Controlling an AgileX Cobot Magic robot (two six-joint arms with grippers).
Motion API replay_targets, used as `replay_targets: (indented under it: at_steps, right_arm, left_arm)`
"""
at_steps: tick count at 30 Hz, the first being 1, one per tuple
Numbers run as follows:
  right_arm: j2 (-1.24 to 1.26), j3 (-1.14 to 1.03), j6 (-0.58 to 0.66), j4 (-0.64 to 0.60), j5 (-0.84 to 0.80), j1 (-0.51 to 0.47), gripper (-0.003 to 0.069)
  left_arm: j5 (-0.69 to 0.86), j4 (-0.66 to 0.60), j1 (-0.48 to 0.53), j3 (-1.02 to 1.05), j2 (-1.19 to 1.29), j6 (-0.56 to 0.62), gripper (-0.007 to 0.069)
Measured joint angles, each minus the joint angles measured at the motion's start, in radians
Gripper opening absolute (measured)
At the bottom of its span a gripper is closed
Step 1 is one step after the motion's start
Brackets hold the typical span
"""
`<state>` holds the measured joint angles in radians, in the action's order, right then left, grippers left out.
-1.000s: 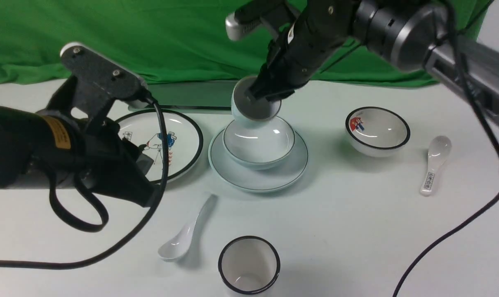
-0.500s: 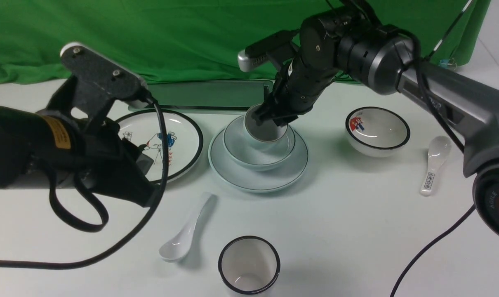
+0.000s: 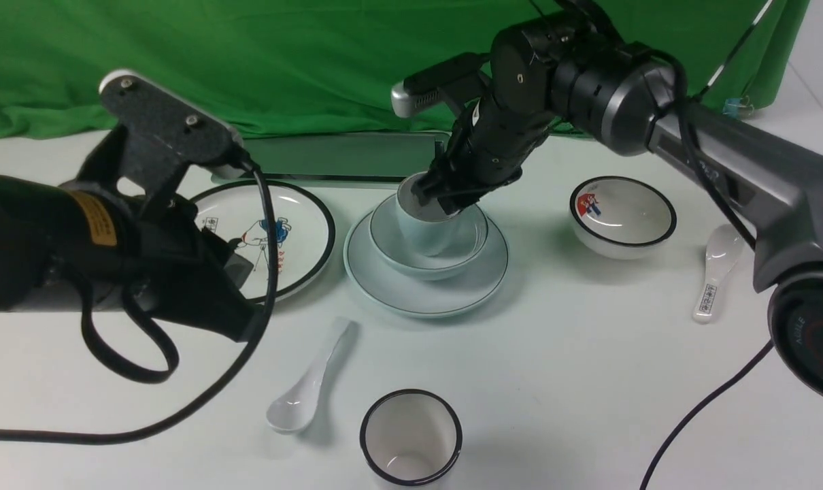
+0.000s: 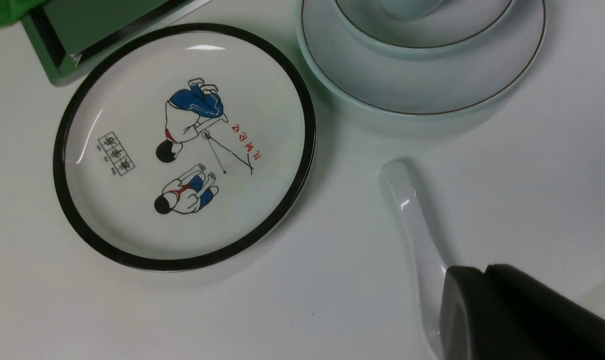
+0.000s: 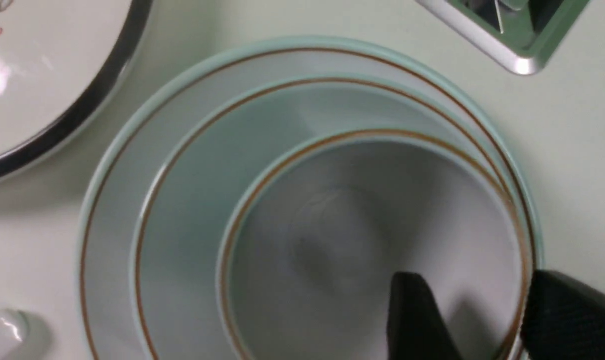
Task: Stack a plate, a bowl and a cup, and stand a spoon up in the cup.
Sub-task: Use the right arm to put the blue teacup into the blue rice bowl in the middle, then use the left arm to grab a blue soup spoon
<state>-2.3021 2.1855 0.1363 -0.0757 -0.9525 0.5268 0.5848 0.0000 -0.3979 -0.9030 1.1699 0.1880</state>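
One jaw inside, one outside, your right gripper (image 5: 475, 300) is letting go of the celadon cup (image 3: 426, 233); a skewed release could tip it.

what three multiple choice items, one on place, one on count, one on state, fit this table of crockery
1. The small pale celadon ceramic cup sits: A in the wide pale bowl on the plain pale round plate; B on the cartoon plate; C beside the black-rimmed cup.
2. White ceramic spoons on the table: A one; B two; C three.
3. The cup is: A upside down; B on its side; C upright.
A: right wrist view shows three nested rims. B: plain spoon, printed-handle spoon. C: mouth faces up.
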Motion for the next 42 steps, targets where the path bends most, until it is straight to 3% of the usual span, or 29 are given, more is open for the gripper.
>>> replay_targets:
  at_steps: [3, 10, 14, 16, 17, 18, 22, 26, 30, 34, 37, 38, 41, 42]
  right_arm:
    - [0.016, 0.078, 0.005, 0.0, -0.087, 0.0, 0.0464]
    - [0.141, 0.2, 0.06, 0.006, -0.243, -0.001, 0.0486]
    - [0.273, 0.127, 0.075, 0.007, -0.249, -0.001, 0.0473]
    - [0.369, 0.032, 0.098, 0.01, -0.251, -0.001, 0.0458]
    - [0.378, 0.022, 0.101, 0.011, -0.251, -0.001, 0.0456]
    - [0.468, -0.09, 0.117, 0.036, -0.256, -0.002, 0.0441]
    - [0.611, -0.274, 0.118, 0.128, -0.263, -0.003, 0.0419]
    - [0.747, -0.467, 0.087, 0.227, -0.264, -0.008, 0.0397]
    - [0.828, -0.575, 0.071, 0.259, -0.248, -0.01, 0.0382]
    - [0.888, -0.658, 0.05, 0.277, -0.193, -0.01, 0.0379]
    - [0.89, -0.668, 0.044, 0.278, -0.179, -0.01, 0.0379]
    - [0.89, -0.668, 0.044, 0.278, -0.178, -0.01, 0.0379]
    - [0.89, -0.668, 0.044, 0.279, -0.174, -0.01, 0.0379]
    - [0.89, -0.668, 0.044, 0.279, -0.174, -0.01, 0.0379]
  left_arm:
    - [0.0, 0.0, 0.0, 0.0, 0.0, -0.039, -0.0027]
    - [0.0, -0.008, 0.0, -0.006, 0.029, -0.132, 0.0036]
    - [0.045, -0.028, 0.0, -0.041, 0.131, -0.135, 0.0158]
    - [0.09, -0.031, 0.0, -0.074, 0.214, -0.132, 0.0262]
    - [0.09, -0.031, 0.0, -0.077, 0.222, -0.132, 0.0272]
    - [0.114, -0.043, 0.0, -0.11, 0.294, -0.126, 0.0363]
    - [0.12, -0.069, 0.0, -0.189, 0.418, -0.12, 0.0514]
    - [0.119, -0.069, 0.0, -0.272, 0.547, -0.111, 0.0573]
    - [0.115, -0.091, 0.0, -0.298, 0.637, -0.097, 0.0563]
    - [0.109, -0.116, -0.001, -0.304, 0.736, -0.073, 0.0468]
    - [0.1, -0.112, 0.0, -0.31, 0.742, -0.071, 0.0331]
    - [0.1, -0.112, 0.0, -0.31, 0.742, -0.071, 0.0331]
    - [0.102, -0.116, 0.0, -0.308, 0.724, -0.071, 0.0107]
    - [0.103, -0.114, 0.0, -0.308, 0.708, -0.069, 0.0071]
